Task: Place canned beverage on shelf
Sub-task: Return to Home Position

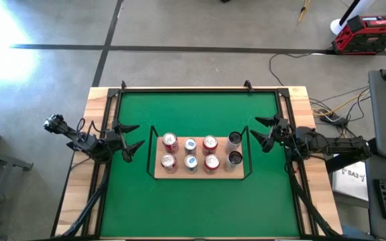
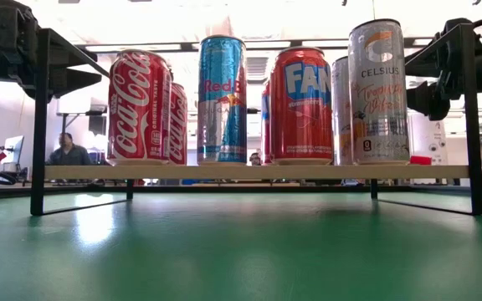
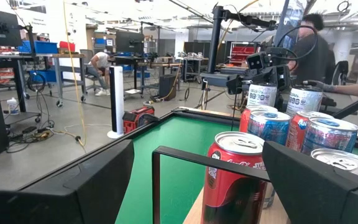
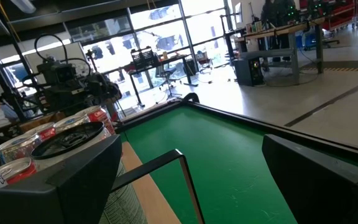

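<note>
High view looks down on the wooden table (image 1: 96, 100), whose top is mostly covered by the green mat (image 1: 200, 110); on the mat, about midway between the front edge and the back, sits the shelf (image 1: 159, 171), a light-wood board inside a thin black wire frame with upright ends; the left arm reaches in from the table's left side and the left gripper (image 1: 138, 136) hangs just off the shelf's left end, jaws spread wide with nothing between them; the right arm mirrors it from the right side, the right gripper (image 1: 254, 128) just off the shelf's right end, jaws likewise apart and empty. Eight cans stand upright on the board in two rows of four; seen from table height, the front row runs from a red Coca-Cola can (image 2: 139, 106), to a blue Red Bull can (image 2: 222, 99), to a red Fanta can (image 2: 301, 104), to a silver Celsius can (image 2: 378, 92); neither gripper touches a can.
</note>
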